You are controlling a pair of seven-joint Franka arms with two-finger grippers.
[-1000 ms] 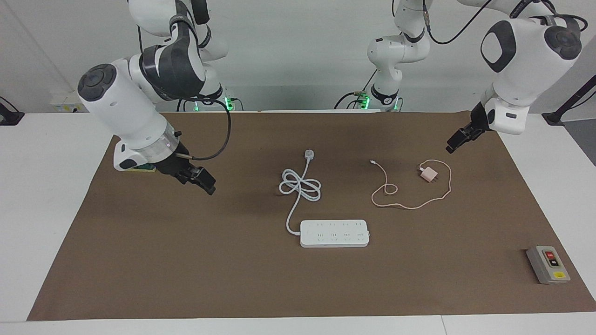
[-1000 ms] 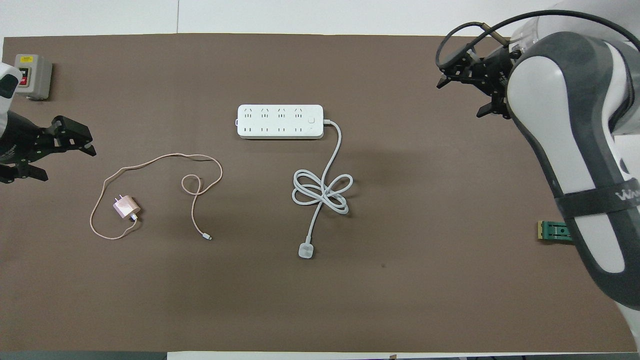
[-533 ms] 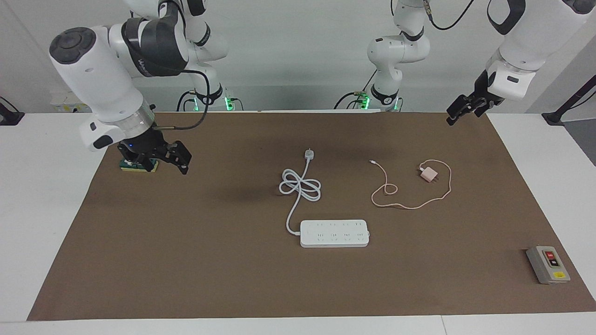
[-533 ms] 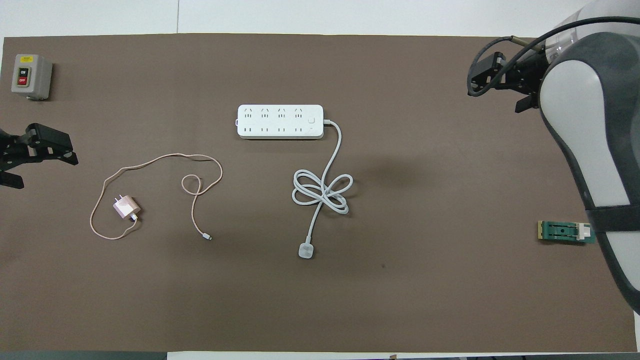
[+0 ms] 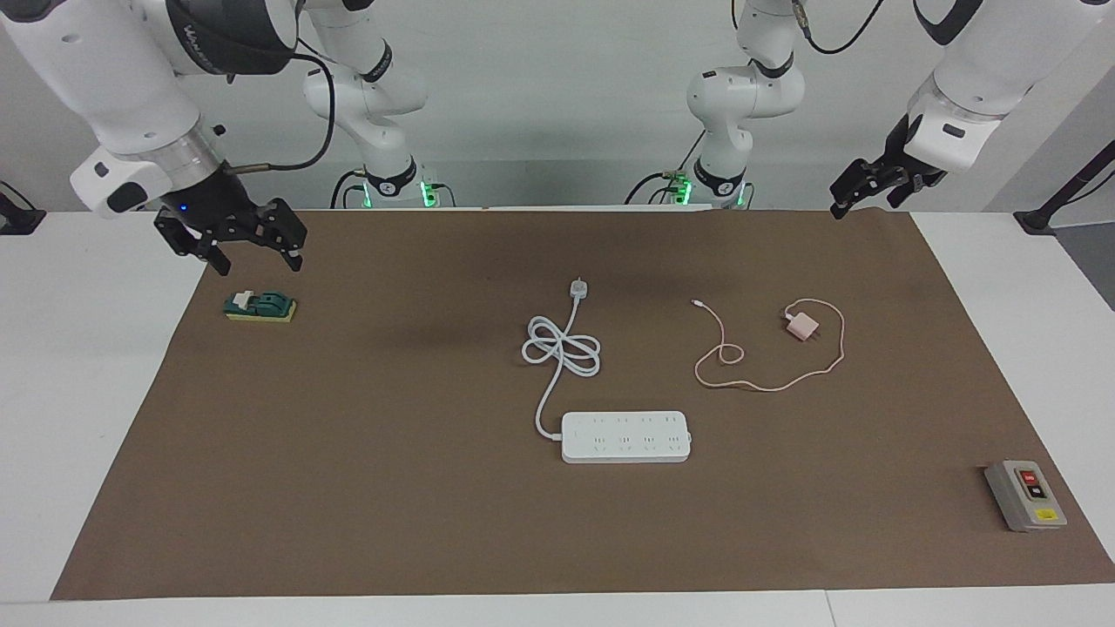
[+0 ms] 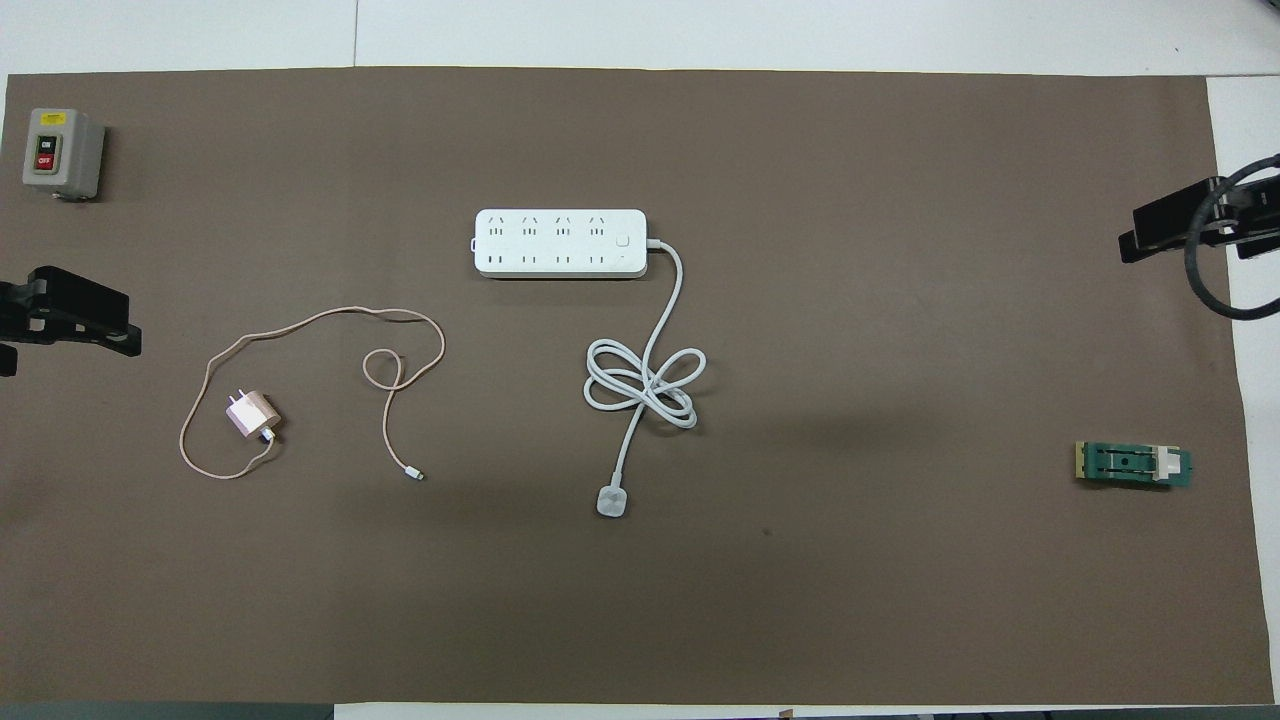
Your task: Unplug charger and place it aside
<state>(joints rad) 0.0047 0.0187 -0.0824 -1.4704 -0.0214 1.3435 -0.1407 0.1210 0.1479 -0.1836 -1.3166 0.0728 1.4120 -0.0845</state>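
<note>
The charger [image 5: 800,326], a small pale-pink cube, lies on the brown mat with its thin pink cable [image 5: 766,384] looped around it. It is apart from the white power strip [image 5: 625,436] and not plugged into it. It also shows in the overhead view [image 6: 250,413], as does the strip [image 6: 560,243]. My left gripper [image 5: 862,205] is open and empty, raised over the mat's edge at the left arm's end [image 6: 60,345]. My right gripper [image 5: 253,259] is open and empty, raised over the mat's edge at the right arm's end [image 6: 1185,240].
The strip's thick white cord [image 5: 562,348] lies coiled, nearer to the robots than the strip. A grey switch box [image 5: 1025,495] sits at the mat's corner toward the left arm's end. A small green block [image 5: 260,306] lies on the mat toward the right arm's end.
Both arms have lifted and drawn back toward the table's ends. The right arm no longer hides the green block, which now shows in full. The charger and strip have not moved.
</note>
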